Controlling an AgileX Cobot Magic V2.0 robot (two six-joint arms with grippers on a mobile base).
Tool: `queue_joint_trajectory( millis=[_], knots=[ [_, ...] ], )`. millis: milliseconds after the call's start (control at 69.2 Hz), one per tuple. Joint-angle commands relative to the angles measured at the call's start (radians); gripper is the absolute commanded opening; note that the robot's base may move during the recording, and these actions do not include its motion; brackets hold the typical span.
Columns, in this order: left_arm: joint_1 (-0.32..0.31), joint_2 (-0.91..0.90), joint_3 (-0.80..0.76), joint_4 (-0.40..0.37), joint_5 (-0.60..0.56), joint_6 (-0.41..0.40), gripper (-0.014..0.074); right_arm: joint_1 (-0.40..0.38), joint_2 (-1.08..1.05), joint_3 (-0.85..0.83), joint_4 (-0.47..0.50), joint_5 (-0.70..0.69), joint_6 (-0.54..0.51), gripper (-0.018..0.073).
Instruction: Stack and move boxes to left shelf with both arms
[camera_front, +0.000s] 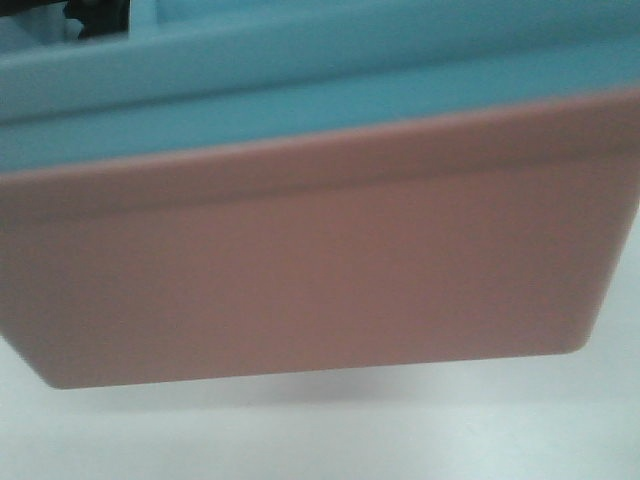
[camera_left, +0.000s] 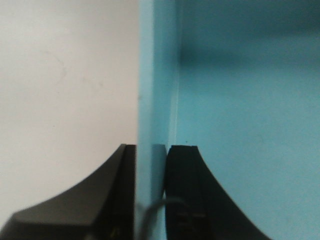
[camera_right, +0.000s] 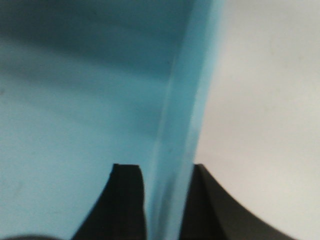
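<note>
The light blue bin (camera_front: 300, 90) sits nested in the salmon pink bin (camera_front: 300, 270); the pair fills the front view, close to the camera, above a white surface (camera_front: 320, 430). In the left wrist view my left gripper (camera_left: 151, 165) is shut on the blue bin's side wall (camera_left: 152, 100), one finger inside, one outside. In the right wrist view my right gripper (camera_right: 167, 172) is shut on the blue bin's opposite wall (camera_right: 185, 110) the same way. The left shelf is out of view.
A white surface lies beside the bin in both wrist views (camera_left: 65, 75) (camera_right: 265, 100). A small dark arm part (camera_front: 95, 15) shows at the top left of the front view.
</note>
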Motion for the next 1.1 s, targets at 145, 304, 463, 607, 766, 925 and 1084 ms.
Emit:
queue_joint_trajectory(
  millis=[145,304,463,607,766,925,1084],
  knots=[
    [-0.04,-0.031,-0.05,-0.04,-0.274,-0.019,-0.0008,0.019,-0.01,-0.044,0.031,-0.251,0.026,0.0053],
    [-0.04,-0.029,-0.05,-0.036,-0.274,-0.019,-0.0008,0.019,-0.008,-0.044,0.044,-0.239,0.026,0.0053],
    [-0.04,-0.029,-0.05,-0.019,-0.274,-0.019,-0.0009,0.019,-0.009,-0.044,0.045,-0.239,0.026,0.0053],
    [-0.04,-0.029,-0.05,-0.019,-0.274,-0.019,-0.001,0.019,-0.009,-0.044,0.048,-0.234,0.026,0.0053],
    [-0.04,-0.029,-0.05,-0.019,-0.272,-0.019,-0.001,0.019,-0.009,-0.044,0.048,-0.22,0.026,0.0053],
    [-0.04,-0.029,-0.05,-0.019,-0.272,-0.019,-0.001,0.019,-0.009,-0.044,0.048,-0.216,0.026,0.0053],
    [-0.04,-0.029,-0.05,-0.019,-0.272,-0.019,-0.001,0.019,-0.009,-0.044,0.048,-0.216,0.026,0.0053]
  ],
)
